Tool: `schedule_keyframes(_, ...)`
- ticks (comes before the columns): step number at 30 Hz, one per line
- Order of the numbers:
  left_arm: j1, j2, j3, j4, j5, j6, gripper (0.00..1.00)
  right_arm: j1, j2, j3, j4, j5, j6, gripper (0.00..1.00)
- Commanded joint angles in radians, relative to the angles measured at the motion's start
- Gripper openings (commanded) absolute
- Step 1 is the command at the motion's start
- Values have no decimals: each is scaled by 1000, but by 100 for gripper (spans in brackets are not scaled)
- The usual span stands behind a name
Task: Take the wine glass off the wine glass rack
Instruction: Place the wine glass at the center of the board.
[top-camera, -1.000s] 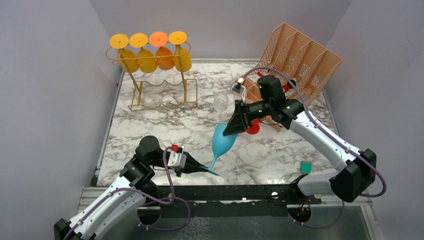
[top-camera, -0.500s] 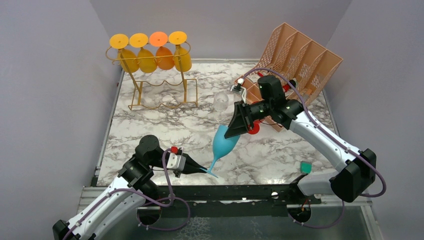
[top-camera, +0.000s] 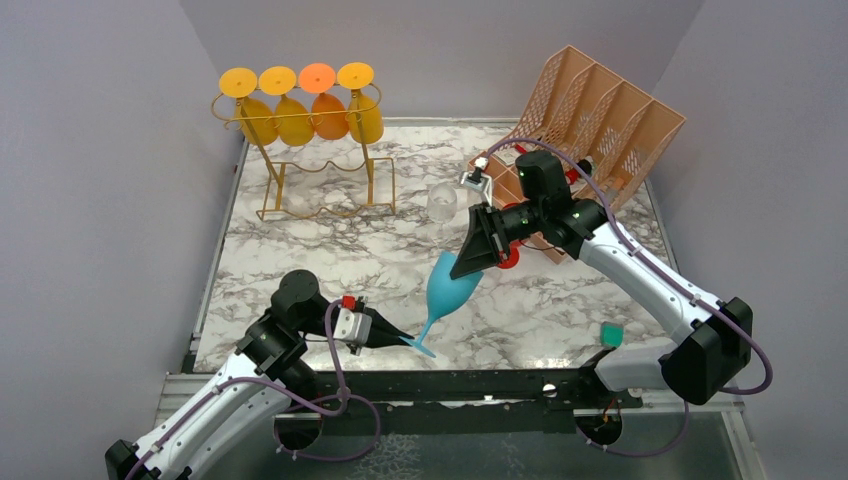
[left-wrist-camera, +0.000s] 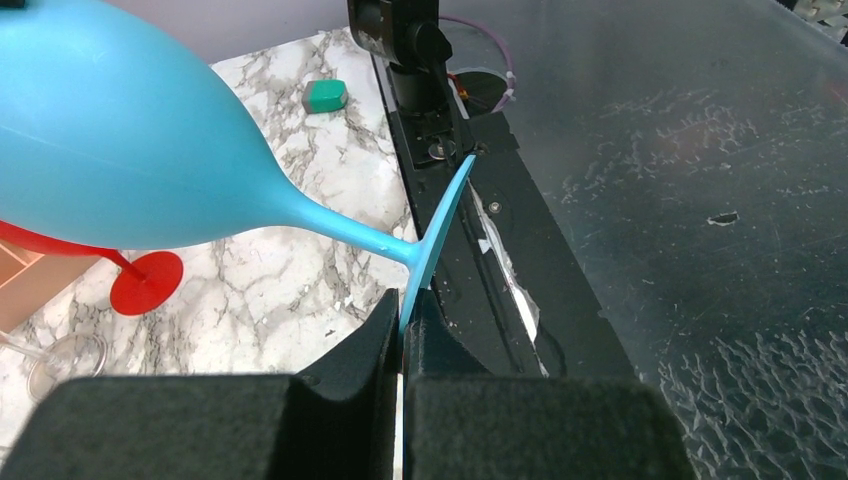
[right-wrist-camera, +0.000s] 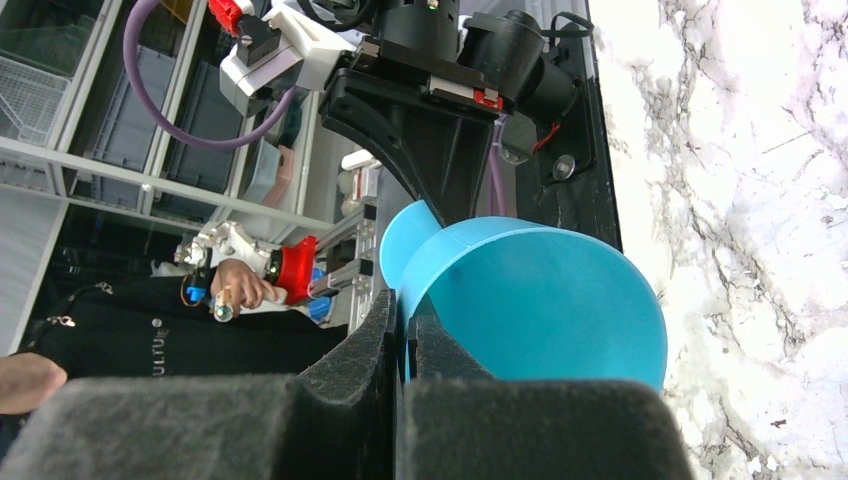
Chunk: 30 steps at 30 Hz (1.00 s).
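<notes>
Well off the rack (top-camera: 368, 180), the blue glass (top-camera: 450, 285) hangs tilted over the near middle of the table (top-camera: 330, 250), spanned between both claws. The left claw (top-camera: 405, 340) is pressed together on the edge of the glass's thin flat foot (left-wrist-camera: 440, 230), which stands on edge between the black pads. The right claw (top-camera: 468, 268) is pinched on the rim of the bowl (right-wrist-camera: 540, 300), one finger inside and one outside. The bowl end sits higher and farther back than the foot.

The glass is opaque and matte sky-blue, with a rounded, teardrop-shaped bowl that narrows into a slim stem. The rack, at the far left corner, is thin gold wire with a wavy rail and upright posts. Four yellow and orange glasses (top-camera: 295, 120) hang from it upside down, their disc feet on top. At the far right leans a peach lattice organizer (top-camera: 600, 105). A clear glass (top-camera: 441, 203) stands just beyond the right claw, and a red glass (left-wrist-camera: 147, 283) is partly hidden behind the claw. A small green block (top-camera: 611, 334) lies near the right arm's base. The tabletop is glossy, white marble-patterned with grey veins.
</notes>
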Motion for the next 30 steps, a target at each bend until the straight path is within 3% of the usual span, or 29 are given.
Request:
schedule_keyframes(1, 9, 12, 33, -14, -70, -24, 8, 12, -27, -6, -17, 28, -36, 1)
schedule_keyframes(2, 9, 11, 33, -14, -70, -24, 17, 13, -29, -6, -24, 41, -44, 1)
schedule_keyframes(7, 9, 13, 38, -17, -76, -24, 43, 13, -37, -15, -43, 83, -56, 1)
schedule_keyframes(9, 9, 13, 36, -17, -83, -22, 61, 12, -42, -21, -44, 98, -58, 1)
schedule_keyframes(12, 8, 11, 36, -22, -94, -22, 80, 13, -49, -26, -50, 120, -63, 1)
schedule_keyframes(19, 9, -23, 37, -6, -190, -71, 98, 13, -72, -27, -95, 237, -97, 1)
schedule_keyframes(25, 9, 4, 60, 1, -621, -357, 99, 20, -89, -9, -174, 477, -131, 1)
schedule_keyframes(30, 9, 58, 110, -40, -804, -496, 99, 41, -109, -16, -200, 696, -141, 1)
